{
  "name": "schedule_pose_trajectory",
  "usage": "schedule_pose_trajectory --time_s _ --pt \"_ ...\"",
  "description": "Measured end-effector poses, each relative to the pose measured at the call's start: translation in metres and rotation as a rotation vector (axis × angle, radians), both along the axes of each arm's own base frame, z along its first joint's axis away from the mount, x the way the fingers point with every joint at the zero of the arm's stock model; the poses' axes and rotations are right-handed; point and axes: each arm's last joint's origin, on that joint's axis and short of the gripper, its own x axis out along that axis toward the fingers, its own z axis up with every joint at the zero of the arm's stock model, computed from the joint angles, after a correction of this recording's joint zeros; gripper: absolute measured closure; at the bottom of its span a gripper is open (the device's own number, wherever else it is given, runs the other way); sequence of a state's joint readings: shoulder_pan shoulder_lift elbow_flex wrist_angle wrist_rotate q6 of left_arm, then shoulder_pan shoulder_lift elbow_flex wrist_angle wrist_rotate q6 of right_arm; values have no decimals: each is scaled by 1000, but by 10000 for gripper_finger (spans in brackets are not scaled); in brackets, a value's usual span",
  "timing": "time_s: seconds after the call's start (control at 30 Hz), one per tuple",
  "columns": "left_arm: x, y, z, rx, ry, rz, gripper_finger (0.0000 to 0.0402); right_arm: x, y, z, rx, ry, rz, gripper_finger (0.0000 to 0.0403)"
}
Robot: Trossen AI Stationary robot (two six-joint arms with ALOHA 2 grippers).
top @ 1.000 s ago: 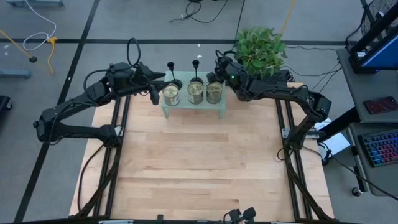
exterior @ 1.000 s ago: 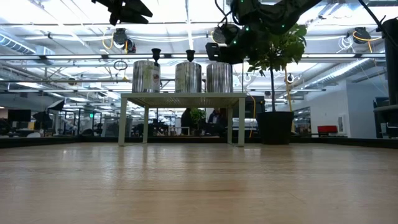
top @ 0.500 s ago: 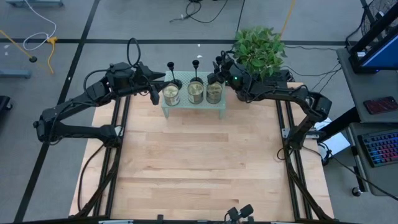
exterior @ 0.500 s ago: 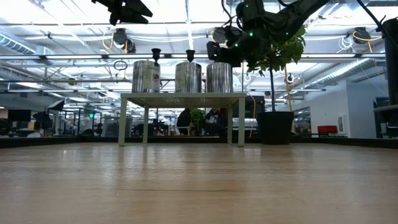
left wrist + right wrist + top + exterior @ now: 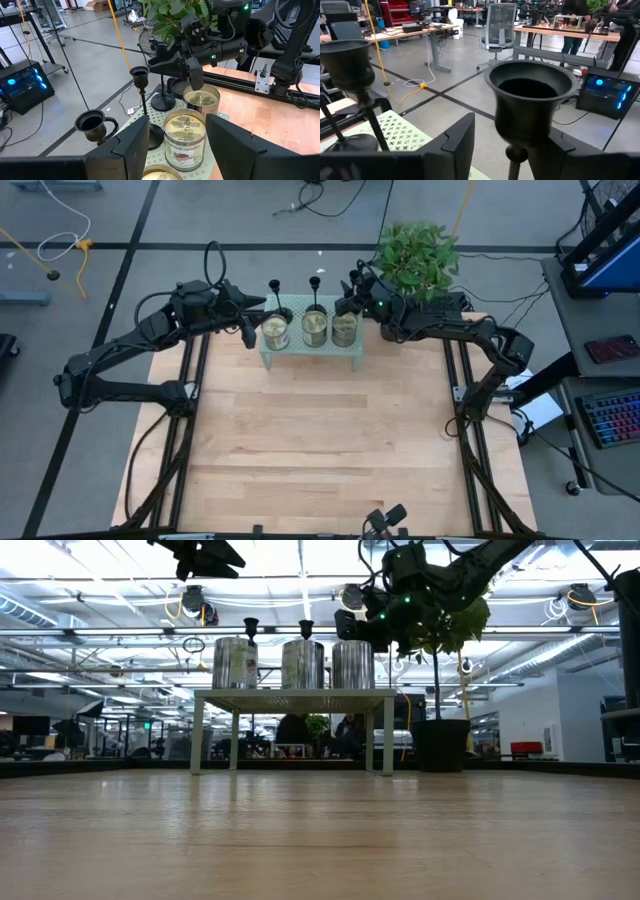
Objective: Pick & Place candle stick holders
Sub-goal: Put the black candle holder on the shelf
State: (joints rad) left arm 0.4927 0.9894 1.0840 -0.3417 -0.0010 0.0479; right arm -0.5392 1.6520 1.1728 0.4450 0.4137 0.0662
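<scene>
Looking down from above, I saw a small green stand at the far edge of the wooden table. It carried three candle jars in a row. The candle stick holders stood upright behind the jars, on the back part of the same stand.

The first holder was behind the jar nearest the left arm, and the second holder was behind the middle jar. Both stood free, with nothing touching them. The third holder stood behind the jar nearest the right arm. Its round base was down on the stand's patterned top.

The right gripper was at that third holder, reaching in from the side where the potted plant stood. In the right wrist view I found its two fingers set on either side of the thin stem, just under the cup. There was clear space between each finger and the stem, so the jaws were parted and not pinching it.

The left gripper hung in the air just beside the first jar, at the stand's other end. Its jaws were spread wide and held nothing. From table height, it sat well above the jar tops.
</scene>
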Motion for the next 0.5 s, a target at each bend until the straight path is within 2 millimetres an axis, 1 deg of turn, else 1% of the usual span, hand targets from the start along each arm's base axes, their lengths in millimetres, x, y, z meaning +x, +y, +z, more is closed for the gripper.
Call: schedule_pose_trajectory --time_s 0.23,0.5 --pt "0 0 0 0 0 0 199 0 0 1 -10 9 0 211" --pt "0 0 0 -2 5 0 199 -1 1 14 -104 -36 2 175"
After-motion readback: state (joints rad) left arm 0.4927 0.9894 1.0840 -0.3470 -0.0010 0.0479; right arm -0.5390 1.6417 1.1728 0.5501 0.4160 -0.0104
